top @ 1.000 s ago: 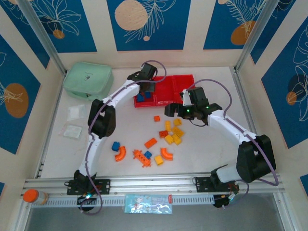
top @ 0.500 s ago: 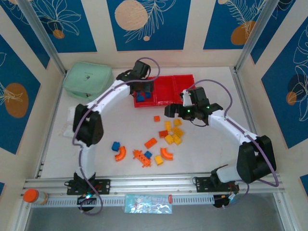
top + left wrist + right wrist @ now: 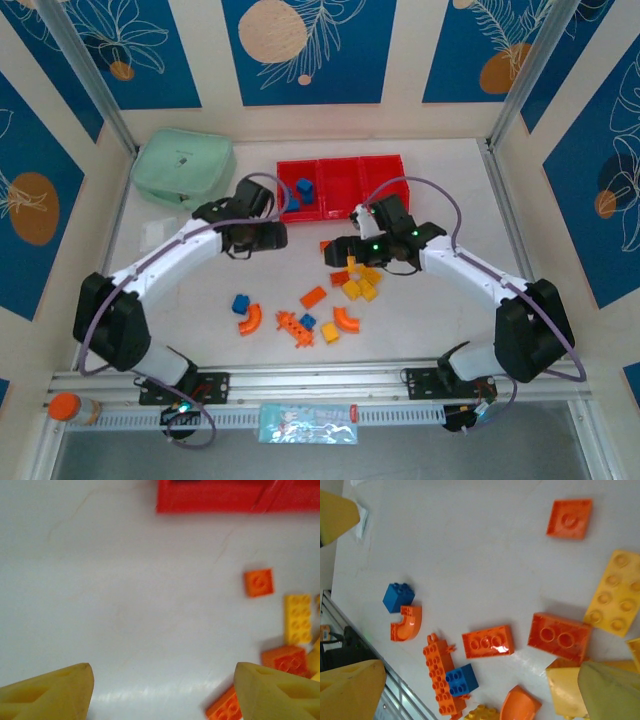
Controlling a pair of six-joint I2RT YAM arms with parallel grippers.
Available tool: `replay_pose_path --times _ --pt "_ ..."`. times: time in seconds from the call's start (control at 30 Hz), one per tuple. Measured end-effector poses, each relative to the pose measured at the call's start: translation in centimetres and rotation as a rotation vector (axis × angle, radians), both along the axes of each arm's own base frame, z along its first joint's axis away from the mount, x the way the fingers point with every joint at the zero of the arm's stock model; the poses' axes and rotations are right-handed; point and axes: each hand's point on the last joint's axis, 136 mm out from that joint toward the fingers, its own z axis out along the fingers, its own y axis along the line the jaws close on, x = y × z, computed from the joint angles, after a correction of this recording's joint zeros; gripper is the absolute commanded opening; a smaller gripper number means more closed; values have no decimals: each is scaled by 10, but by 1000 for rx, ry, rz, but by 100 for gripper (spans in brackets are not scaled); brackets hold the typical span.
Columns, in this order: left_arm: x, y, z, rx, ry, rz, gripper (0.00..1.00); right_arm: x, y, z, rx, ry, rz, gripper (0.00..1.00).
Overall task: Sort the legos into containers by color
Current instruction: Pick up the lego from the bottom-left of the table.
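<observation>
R gripper [image 3: 338,250], fingers apart & empty, sits over the loose legos [image 3: 352,289] mid-frame, nearer than L gripper [image 3: 264,238] (also spread, empty), so prob. its pick; red containers [image 3: 340,190] upper centre.

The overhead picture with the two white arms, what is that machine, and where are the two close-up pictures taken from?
Those are two robot arms bolted to the near edge of a table, each ending in a two-finger gripper. The wide picture looks down from above and behind them. The other two come from small cameras on the wrists, so the yellow wedges at their edges are the grippers' own fingers. The left gripper and the right gripper are both open and hold nothing. On the table lie loose toy bricks in blue, orange and yellow, a red tray of three bins with blue bricks in its left bin, and a green pouch.
</observation>
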Motion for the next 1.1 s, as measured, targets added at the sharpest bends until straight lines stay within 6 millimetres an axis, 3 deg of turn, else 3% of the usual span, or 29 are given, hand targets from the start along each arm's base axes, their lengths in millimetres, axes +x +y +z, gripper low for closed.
replay_pose_path --times 0.27,0.53,0.67,1.1 --pt "-68 39 -42 93 174 87 78 -34 26 -15 2 26 94 99" --pt "-112 65 -86 163 308 152 79 -47 45 -21 13 25 135 99" --pt "-118 67 -99 166 332 158 78 -48 48 -26 7 33 138 99" --pt "-103 70 -114 179 306 188 67 -45 47 -30 -14 30 128 99"
